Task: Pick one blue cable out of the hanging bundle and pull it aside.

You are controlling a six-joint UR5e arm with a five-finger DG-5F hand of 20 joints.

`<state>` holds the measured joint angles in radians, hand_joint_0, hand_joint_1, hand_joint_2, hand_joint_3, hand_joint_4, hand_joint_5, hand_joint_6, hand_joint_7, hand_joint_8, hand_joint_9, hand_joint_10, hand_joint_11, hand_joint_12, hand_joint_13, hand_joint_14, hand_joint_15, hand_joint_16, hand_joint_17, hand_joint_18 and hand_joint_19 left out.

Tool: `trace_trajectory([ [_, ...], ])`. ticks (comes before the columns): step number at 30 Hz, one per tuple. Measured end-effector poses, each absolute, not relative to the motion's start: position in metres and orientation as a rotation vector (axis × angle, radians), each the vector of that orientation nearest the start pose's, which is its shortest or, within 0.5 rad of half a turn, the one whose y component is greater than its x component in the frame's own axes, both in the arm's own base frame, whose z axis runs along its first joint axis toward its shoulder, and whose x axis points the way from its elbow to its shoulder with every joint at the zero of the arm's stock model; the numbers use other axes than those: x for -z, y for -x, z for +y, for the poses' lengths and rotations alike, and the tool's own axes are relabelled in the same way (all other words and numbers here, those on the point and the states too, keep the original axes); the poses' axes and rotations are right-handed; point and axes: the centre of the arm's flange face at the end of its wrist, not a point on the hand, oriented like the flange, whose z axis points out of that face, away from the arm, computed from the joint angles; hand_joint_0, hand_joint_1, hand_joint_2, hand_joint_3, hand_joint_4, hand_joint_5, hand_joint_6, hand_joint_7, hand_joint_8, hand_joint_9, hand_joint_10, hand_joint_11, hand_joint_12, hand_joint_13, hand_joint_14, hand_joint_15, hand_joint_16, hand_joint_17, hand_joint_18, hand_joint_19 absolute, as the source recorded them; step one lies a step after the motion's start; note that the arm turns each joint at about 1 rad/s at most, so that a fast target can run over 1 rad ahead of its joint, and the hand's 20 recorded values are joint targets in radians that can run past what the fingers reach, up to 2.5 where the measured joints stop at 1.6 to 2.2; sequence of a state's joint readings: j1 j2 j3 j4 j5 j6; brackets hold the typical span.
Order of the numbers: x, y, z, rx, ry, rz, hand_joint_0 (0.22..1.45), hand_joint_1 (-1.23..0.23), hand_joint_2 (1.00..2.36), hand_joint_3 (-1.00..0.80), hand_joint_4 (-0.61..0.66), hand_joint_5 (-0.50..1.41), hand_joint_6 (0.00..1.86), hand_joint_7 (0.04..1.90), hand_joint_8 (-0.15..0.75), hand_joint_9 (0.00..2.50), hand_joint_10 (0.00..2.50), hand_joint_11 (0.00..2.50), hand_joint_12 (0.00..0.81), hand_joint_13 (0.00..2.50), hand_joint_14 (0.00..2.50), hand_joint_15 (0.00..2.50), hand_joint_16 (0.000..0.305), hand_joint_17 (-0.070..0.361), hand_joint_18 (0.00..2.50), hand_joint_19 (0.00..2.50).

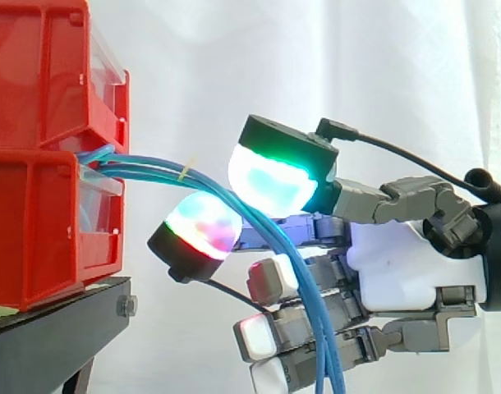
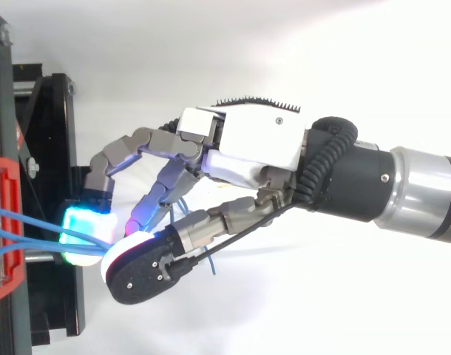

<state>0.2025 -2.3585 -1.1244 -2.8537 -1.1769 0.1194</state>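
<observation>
A bundle of thin blue cables (image 1: 152, 168) comes out from between the stacked red bins (image 1: 37, 82), arches to the right and hangs down past the hand (image 1: 406, 263). The hand reaches in from the right. Two glowing fingertips, a cyan-green pad (image 1: 271, 176) above and a red-cyan pad (image 1: 203, 223) below, close on the cables where they bend down. From above, the blue cables (image 2: 33, 222) run from the bin front (image 2: 4, 222) into the pinch between those two pads. The other fingers of the hand (image 2: 248, 140) are curled lower down, behind the hanging strands.
The bins sit on a black stand (image 1: 62, 320) at the left, whose frame (image 2: 55, 148) lies close to the fingertips. A small yellow tag (image 1: 185, 170) sits on the cables near the bins. A white curtain lies behind.
</observation>
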Motion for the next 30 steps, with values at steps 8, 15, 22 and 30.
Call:
trace_trajectory([
  [8, -0.2246, -0.7737, -0.0174, -1.127, -1.435, 1.042, 0.55, -0.62, 1.0, -0.5, -0.13, -0.03, 0.89, 1.01, 0.206, 1.37, 0.03, 0.84, 0.279, 1.12, 0.02, 0.62, 0.043, 0.096, 0.88, 0.53],
  [15, -0.2236, -0.7724, -0.0195, -1.127, -1.452, 1.039, 0.53, -0.52, 1.0, -0.5, -0.16, -0.02, 0.87, 1.03, 0.206, 1.41, 0.03, 0.82, 0.288, 1.16, 0.02, 0.63, 0.045, 0.1, 0.91, 0.54],
  [22, -0.2256, -0.7735, -0.0188, -1.128, -1.447, 1.036, 0.51, -0.49, 1.0, -0.5, -0.16, -0.03, 0.85, 1.0, 0.205, 1.38, 0.03, 0.79, 0.299, 1.16, 0.02, 0.63, 0.046, 0.105, 0.91, 0.54],
  [30, -0.2254, -0.7736, -0.0175, -1.127, -1.446, 1.039, 0.44, -0.53, 1.0, -0.5, -0.14, -0.02, 0.83, 1.02, 0.215, 1.42, 0.03, 0.76, 0.316, 1.19, 0.02, 0.61, 0.053, 0.118, 0.96, 0.51],
])
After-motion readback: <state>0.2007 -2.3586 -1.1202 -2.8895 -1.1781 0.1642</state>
